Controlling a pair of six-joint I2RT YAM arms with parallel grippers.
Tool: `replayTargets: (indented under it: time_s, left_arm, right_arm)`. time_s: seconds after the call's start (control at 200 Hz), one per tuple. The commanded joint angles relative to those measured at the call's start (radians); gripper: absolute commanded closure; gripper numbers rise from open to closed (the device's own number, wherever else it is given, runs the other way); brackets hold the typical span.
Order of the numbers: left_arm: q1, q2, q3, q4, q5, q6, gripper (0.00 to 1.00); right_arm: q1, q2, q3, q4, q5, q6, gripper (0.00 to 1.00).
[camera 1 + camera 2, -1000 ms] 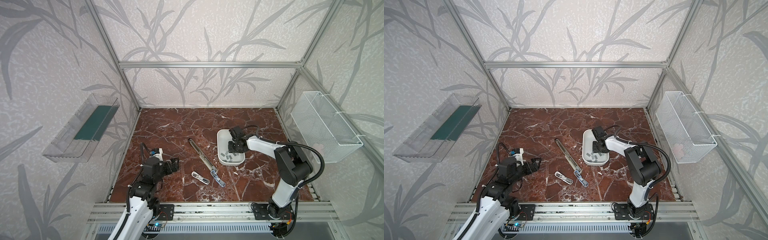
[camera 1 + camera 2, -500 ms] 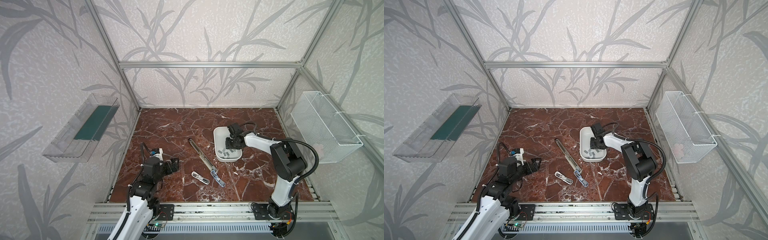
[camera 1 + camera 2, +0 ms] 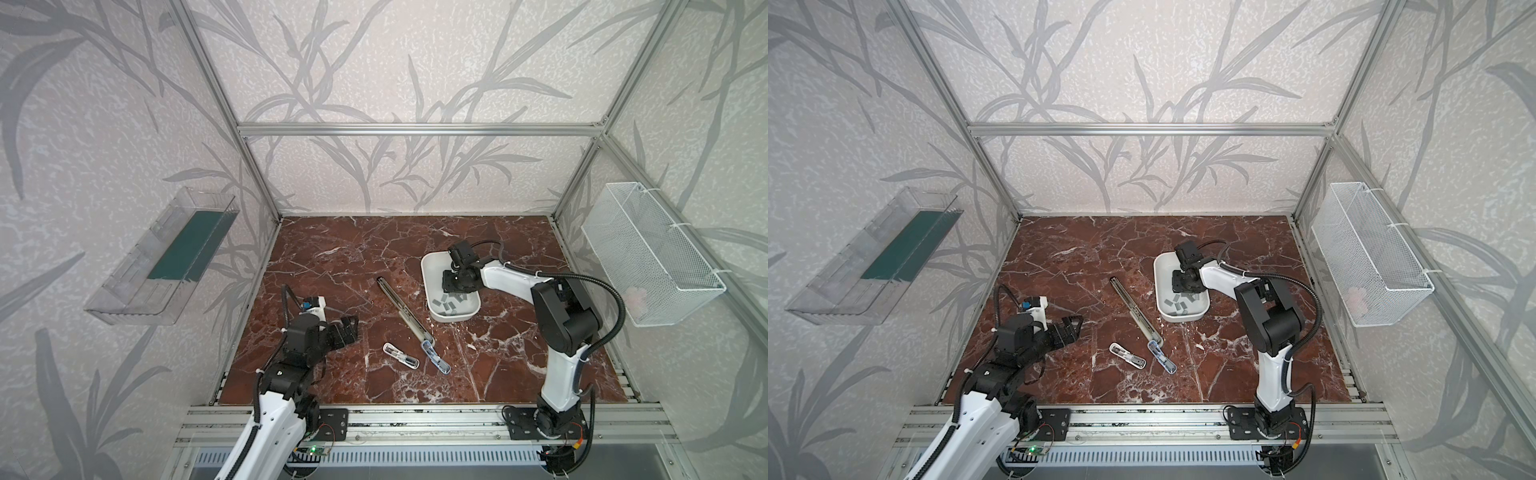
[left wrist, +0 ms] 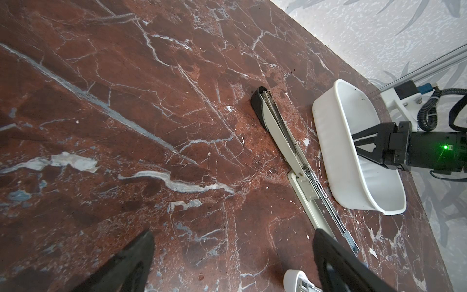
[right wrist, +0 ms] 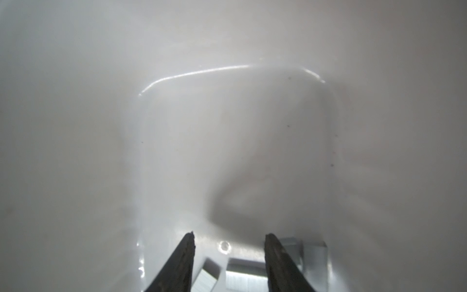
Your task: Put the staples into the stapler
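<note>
Top views, both. Show stapler (image 3: 405, 309) (image 3: 1136, 309) splayed open flat on marble table (image 3: 332, 257), between the two arms. Cannot read any marking on it at this size. Place staples (image 3: 451, 302) (image 3: 1179, 303) as grey strips heaped at near end of white tray (image 3: 430, 270) (image 3: 1158, 286), just right of stapler. Find right gripper (image 3: 448, 286) (image 3: 1177, 284) dipped into tray over the strips, fingertips hidden under its own body. Find left gripper (image 3: 348, 328) (image 3: 1070, 328) low over bare table, well apart from stapler, spread wide, empty. Note small white object (image 3: 400, 354) (image 3: 1127, 355) near stapler's near end; cannot tell what. Note pale lump (image 3: 633, 295) in wire basket (image 3: 648, 257) on right wall, too faint to identify.

Left wrist view. Shows left fingers (image 4: 141, 252) far apart, only table between them. Shows stapler (image 4: 285, 141) black-tipped, metal rail exposed, one end cut off behind a finger. Clips small white object (image 4: 294, 280) at frame edge. Shows tray (image 4: 328, 141) side-on, wall hiding staples, right gripper (image 4: 355, 144) reaching in over rim.

Right wrist view. Shows two dark fingers (image 5: 185, 255) partly apart, pinching nothing, close to tray floor (image 5: 75, 101). Shows staples (image 5: 242, 275) blurred, lying under and between fingers, cut by frame edge.
</note>
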Motion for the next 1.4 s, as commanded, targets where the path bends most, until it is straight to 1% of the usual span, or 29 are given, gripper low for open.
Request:
replayTargets:
  time_s: [0.0, 0.1, 0.165, 0.225, 0.305, 0.35, 0.43, 0.6, 0.785, 1.05, 1.394]
  left_arm:
    - [0.002, -0.007, 0.007, 0.008, -0.006, 0.012, 0.02]
    - [0.002, -0.007, 0.008, 0.009, -0.005, 0.014, 0.02]
    - [0.002, -0.005, 0.009, 0.009, -0.004, 0.014, 0.02]
    - [0.002, -0.005, 0.009, 0.010, -0.002, 0.015, 0.02]
    - [0.002, -0.005, 0.009, 0.010, -0.001, 0.016, 0.02]
    - [0.002, -0.005, 0.009, 0.010, 0.000, 0.015, 0.02]
    - [0.002, -0.004, 0.008, 0.011, 0.002, 0.018, 0.02]
    - [0.002, 0.004, 0.010, 0.017, 0.010, 0.019, 0.02]
    - [0.002, 0.018, 0.013, 0.022, 0.021, 0.024, 0.02]
    - [0.002, 0.021, 0.013, 0.023, 0.025, 0.026, 0.01]
    - [0.002, 0.026, 0.015, 0.019, 0.010, 0.023, 0.01]
  right_arm:
    - [0.025, 0.028, 0.054, -0.029, 0.001, -0.025, 0.54]
    - [0.037, 0.036, 0.083, -0.055, 0.021, -0.038, 0.55]
    - [0.045, 0.024, 0.092, -0.083, 0.062, -0.050, 0.55]
    - [0.049, 0.004, 0.091, -0.118, 0.127, -0.053, 0.56]
    - [0.047, -0.026, 0.073, -0.156, 0.219, -0.053, 0.60]
    - [0.043, -0.039, 0.060, -0.183, 0.269, -0.053, 0.65]
    - [0.035, -0.052, 0.039, -0.214, 0.306, -0.046, 0.71]
    - [0.022, -0.079, -0.022, -0.215, 0.306, -0.022, 0.76]
    - [0.022, -0.076, -0.042, -0.211, 0.308, -0.006, 0.77]
    - [0.016, -0.017, -0.025, -0.184, 0.308, -0.012, 0.77]
    - [0.004, 0.053, 0.041, -0.122, 0.241, -0.053, 0.66]
